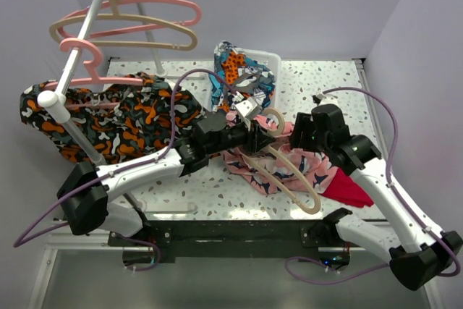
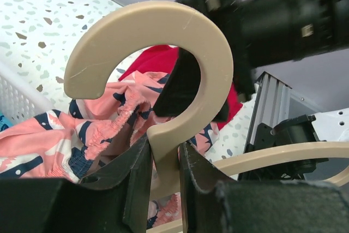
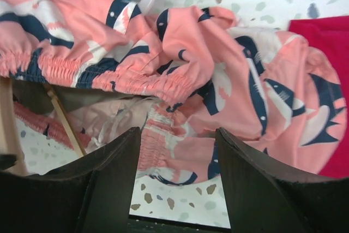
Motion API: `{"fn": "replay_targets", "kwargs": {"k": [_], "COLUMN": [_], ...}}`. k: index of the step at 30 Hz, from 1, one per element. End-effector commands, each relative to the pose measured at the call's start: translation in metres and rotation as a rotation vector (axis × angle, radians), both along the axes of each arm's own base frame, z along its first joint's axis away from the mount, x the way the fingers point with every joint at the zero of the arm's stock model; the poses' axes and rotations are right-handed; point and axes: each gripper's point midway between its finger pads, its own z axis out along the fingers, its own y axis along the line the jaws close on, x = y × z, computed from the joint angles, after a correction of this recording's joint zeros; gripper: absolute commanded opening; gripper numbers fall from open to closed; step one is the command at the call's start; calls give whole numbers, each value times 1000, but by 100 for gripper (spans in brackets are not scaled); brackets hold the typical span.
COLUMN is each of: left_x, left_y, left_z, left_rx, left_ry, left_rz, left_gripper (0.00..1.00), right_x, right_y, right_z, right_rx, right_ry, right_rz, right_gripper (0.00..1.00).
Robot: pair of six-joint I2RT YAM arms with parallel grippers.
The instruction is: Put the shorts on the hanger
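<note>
Left gripper (image 2: 163, 159) is clenched on the neck of the hanger (image 2: 210, 53), I'd guess to hold it steady across the shorts (image 3: 218, 80) bunched mid-table between the arms, so the right gripper (image 3: 177, 135) (jaws spread, holding nothing) can grab the waistband.

Matt plastic, soft cloth
The beige hanger (image 2: 215, 53) is smooth matt plastic; the shorts (image 3: 207, 64) are soft printed cloth, elastic-gathered.
</note>
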Motion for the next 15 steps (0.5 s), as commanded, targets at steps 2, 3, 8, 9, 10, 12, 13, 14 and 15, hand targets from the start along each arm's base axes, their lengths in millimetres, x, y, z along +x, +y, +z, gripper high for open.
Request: {"fn": "replay_targets", "kwargs": {"k": [2,3,8,9,10,12,13,14,15], "left_x": [-3,-3,-2,-1,1,1,2,3,4], "left_y": [3,3,4,4,4,3,3,2,0], "left_z": [44,43,46,46,47,49,50,51,49], "left_rx": [-99,-99,-101,-101,-101,-107,-109,-110,-101], "left_ry": [-126,-126,-131,-131,-134,-138,-139,-140,-138], "left_rz": [-10,-10,-1,4,8,10,11,13,11], "left_gripper": [0,0,0,0,0,0,0,0,0], "right_x": [24,29,36,37,39,42,44,44,46], "right_y": [39,40,34,28,23,19,16,15,14], "right_z": [-10,-12,-28,-30,-30,-29,-34,-36,-41], "right_rx": [135,137,90,69,57,43,21,9,-10], "right_ry": [-51,-61,-37,-47,-57,-79,-75,-70,-57], "right_rz": [97,91,50,25,3,-19,-27,-31,-32], "right_gripper": [57,56,47,47,48,48,49,49,49]}}
